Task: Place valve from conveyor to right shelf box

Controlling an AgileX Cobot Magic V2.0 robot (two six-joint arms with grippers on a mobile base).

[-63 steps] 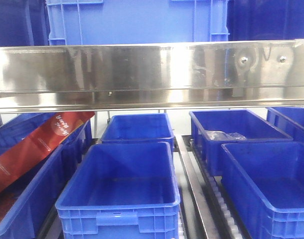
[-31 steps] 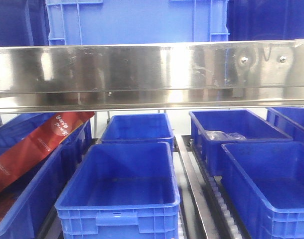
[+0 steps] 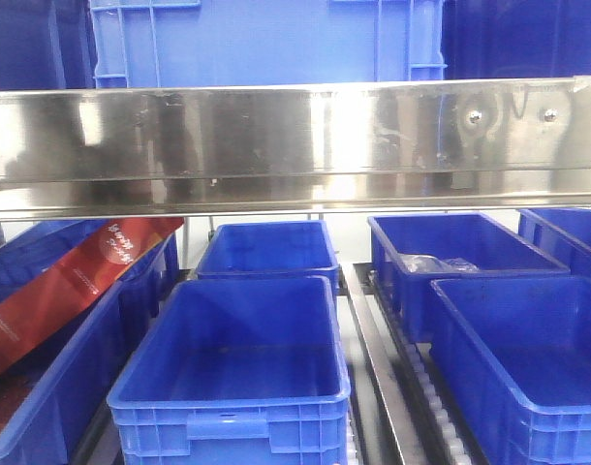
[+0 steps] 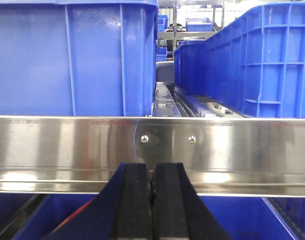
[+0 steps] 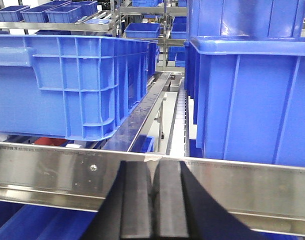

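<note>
The valve cannot be seen in any view; mostly shelves and blue boxes show.

The left gripper [image 4: 152, 200] has its two black fingers [image 4: 135, 200] pressed flat together, with nothing between them; just past their tips runs a shiny steel shelf rail [image 4: 67, 145] with two small screws; above and beyond the rail, to the left of the jaws, stands a big blue crate [image 4: 72, 55]; to the right stands another blue crate [image 4: 262, 60]; a narrow gap with a roller track [image 4: 207, 106] runs between them.

The right gripper [image 5: 153, 200] is also clenched, its black fingers [image 5: 135, 200] touching, holding nothing; a steel rail [image 5: 52, 170] with one screw crosses right in front of the tips; up and to the left of the jaws sits a ribbed blue bin [image 5: 67, 80]; up and to the right sits a taller blue bin [image 5: 252, 100].

In the front view a wide steel shelf beam [image 3: 295, 136] crosses the top; below it lie open blue boxes; the near middle box [image 3: 228, 387] holds nothing that can be seen; the far right box [image 3: 460, 257] holds a clear plastic bag [image 3: 436, 263]; a red packet [image 3: 73, 281] leans in the left box [image 3: 44, 407].
</note>
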